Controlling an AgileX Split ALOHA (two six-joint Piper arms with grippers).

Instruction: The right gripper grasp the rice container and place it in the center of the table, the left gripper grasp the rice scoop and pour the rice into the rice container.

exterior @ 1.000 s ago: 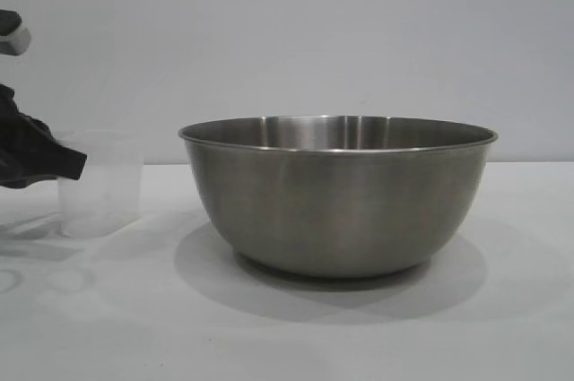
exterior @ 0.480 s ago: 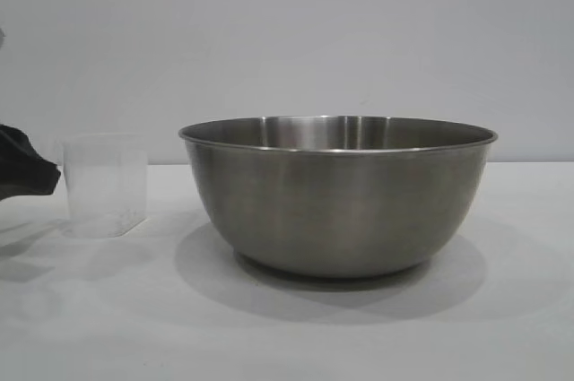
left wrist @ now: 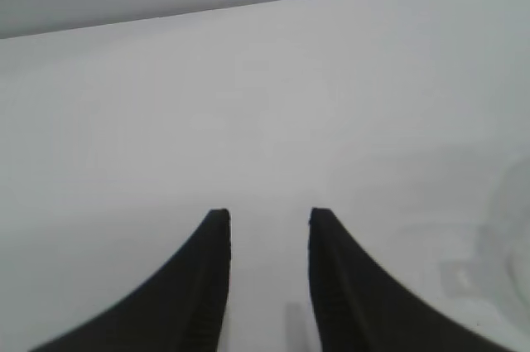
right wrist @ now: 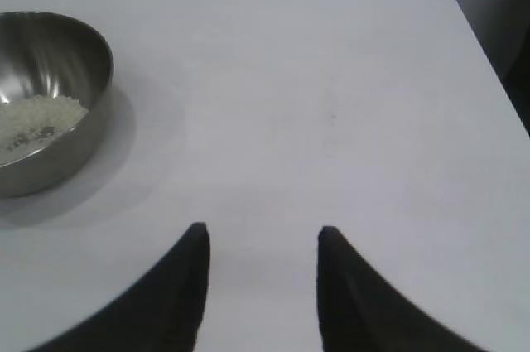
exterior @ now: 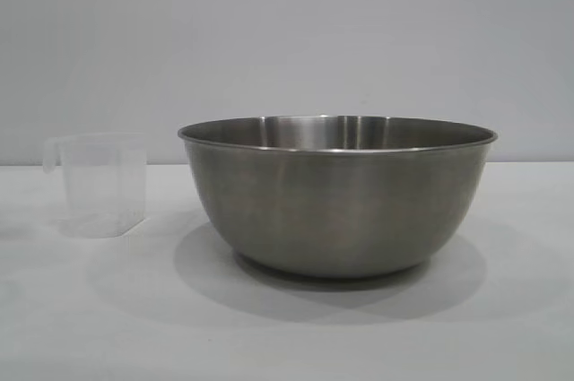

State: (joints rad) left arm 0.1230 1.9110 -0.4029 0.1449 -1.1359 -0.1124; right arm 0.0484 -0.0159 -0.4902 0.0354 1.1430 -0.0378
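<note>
The steel rice container (exterior: 337, 193) stands on the white table (exterior: 287, 327) in the middle of the exterior view. The right wrist view shows the rice container (right wrist: 45, 99) with a pale mass of rice (right wrist: 37, 120) on its bottom. The clear plastic rice scoop (exterior: 97, 186) stands upright to its left, handle pointing left, apart from the bowl. Neither arm shows in the exterior view. My left gripper (left wrist: 269, 215) is open over bare table, with the scoop (left wrist: 497, 261) blurred at that view's edge. My right gripper (right wrist: 263, 232) is open over bare table, away from the bowl.
A plain grey wall (exterior: 287, 31) rises behind the table. The table's rounded corner and edge (right wrist: 464, 12) show in the right wrist view, with a dark gap beyond.
The left gripper, next to the scoop a second ago, has drawn back leftward out of the exterior view. The scoop stands free, its handle now showing. The bowl has not moved.
</note>
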